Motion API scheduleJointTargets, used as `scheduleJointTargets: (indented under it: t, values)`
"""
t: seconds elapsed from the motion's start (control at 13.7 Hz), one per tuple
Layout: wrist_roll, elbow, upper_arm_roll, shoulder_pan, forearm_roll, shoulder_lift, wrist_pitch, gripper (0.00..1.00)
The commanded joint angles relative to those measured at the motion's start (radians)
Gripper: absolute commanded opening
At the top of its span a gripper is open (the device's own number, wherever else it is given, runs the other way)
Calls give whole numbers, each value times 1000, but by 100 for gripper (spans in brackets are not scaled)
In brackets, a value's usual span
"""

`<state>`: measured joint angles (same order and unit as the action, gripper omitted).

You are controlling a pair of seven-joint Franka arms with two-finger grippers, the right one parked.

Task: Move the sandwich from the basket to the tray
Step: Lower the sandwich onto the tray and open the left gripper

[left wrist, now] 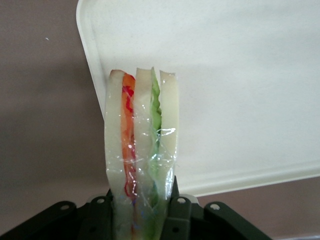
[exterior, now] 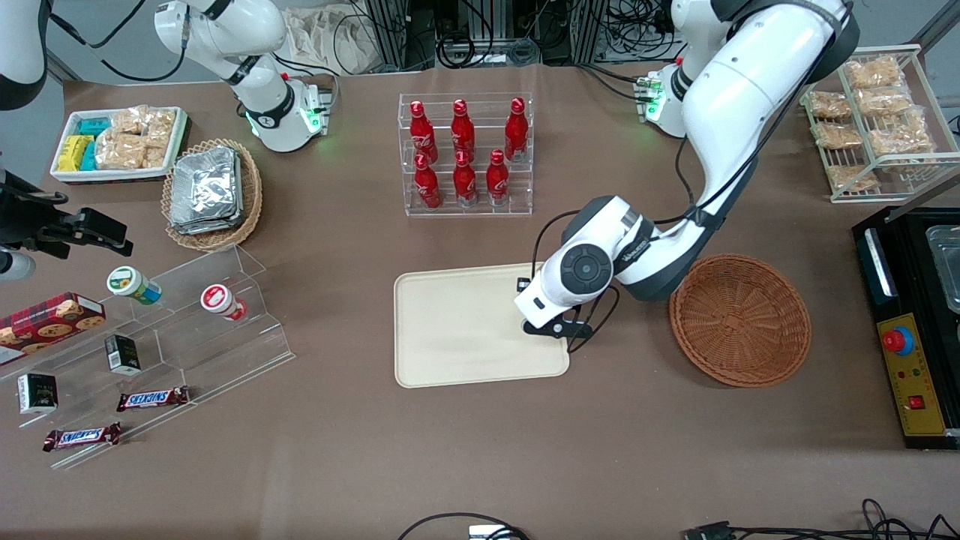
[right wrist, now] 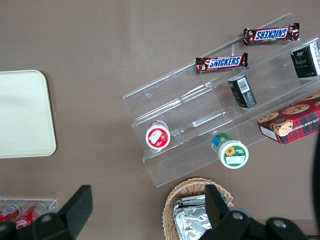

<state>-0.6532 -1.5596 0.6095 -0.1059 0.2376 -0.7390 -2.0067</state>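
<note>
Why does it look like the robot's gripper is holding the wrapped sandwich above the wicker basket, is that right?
Not quite. The gripper does hold the wrapped sandwich, but it hangs above the edge of the cream tray, not the basket. The reddish-brown wicker basket sits beside the tray with nothing in it. The left wrist view shows the tray beneath the sandwich; the front view shows the arm's end over the tray.

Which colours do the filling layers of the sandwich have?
Orange-red and green, between pale bread; the sandwich in the gripper shows best in the left wrist view.
</note>
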Motion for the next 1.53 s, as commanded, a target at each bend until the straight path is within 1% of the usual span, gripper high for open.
scheduleJointTargets:
  t: [0.0,0.15,0.36,0.44,0.51,0.58,0.66,0.95,1.09,1.17,1.46]
  values:
    - [-29,38,4,-11,55,-46,6,38]
    - [-31,38,-16,-12,69,-63,-35,41]
    - [-40,41,-20,-12,68,-88,-61,41]
    - [-48,41,-20,-12,68,-88,-66,42]
    - [-48,41,-20,-12,68,-89,-69,56]
    - [-48,41,-20,-12,68,-89,-70,74]
    - [-48,41,-20,-12,69,-89,-70,100]
    - [-66,42,-20,-3,66,-73,-72,100]
    - [-71,56,-19,29,59,-16,-54,100]
    - [-71,58,-17,46,51,30,-22,100]
    - [-23,84,-13,124,49,203,204,100]
